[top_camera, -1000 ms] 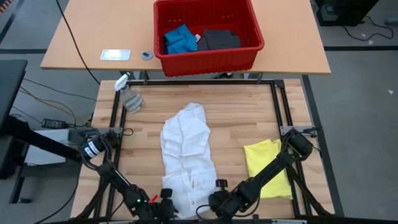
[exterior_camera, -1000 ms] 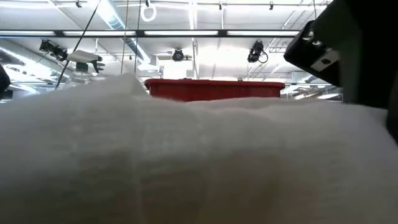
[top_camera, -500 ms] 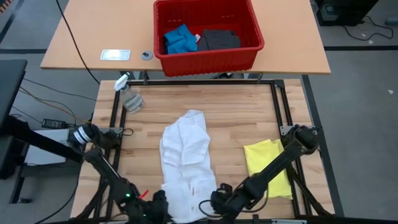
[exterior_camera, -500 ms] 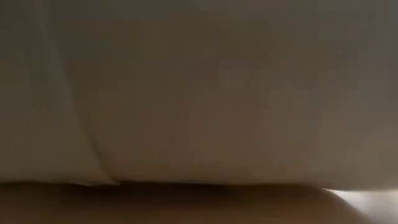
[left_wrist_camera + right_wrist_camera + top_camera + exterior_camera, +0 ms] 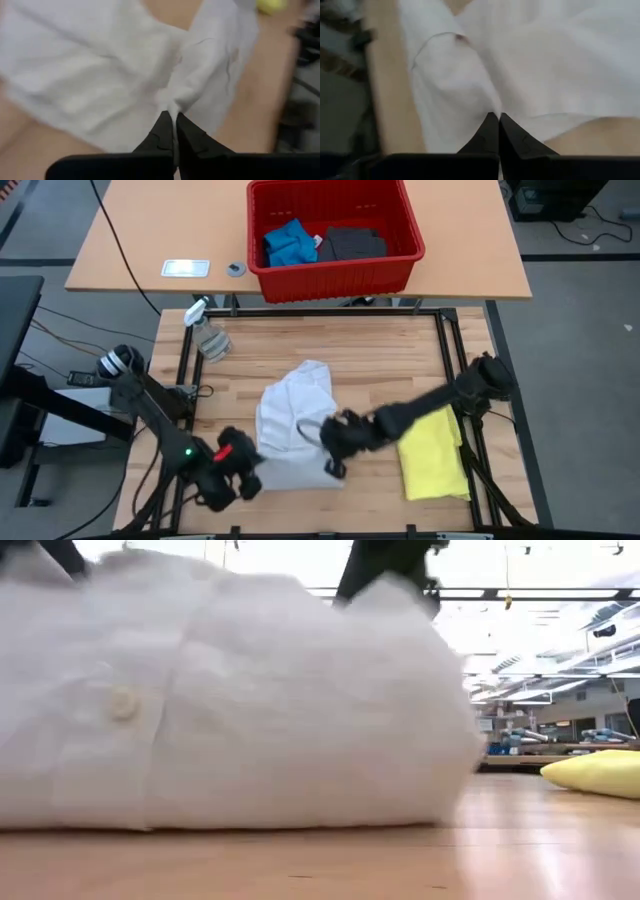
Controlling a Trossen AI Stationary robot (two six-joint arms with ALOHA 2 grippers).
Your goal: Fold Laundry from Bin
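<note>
With both grippers pinching the near hem of the white shirt (image 5: 295,425) at the middle of the wooden table (image 5: 390,360), I judge I'm midway through folding its lower part up over the rest. The left gripper (image 5: 173,118) and right gripper (image 5: 498,116) are each pressed tight on cloth. Next I'd lay the hem flat toward the far side, near the red bin (image 5: 335,272), keeping the edges level.
</note>
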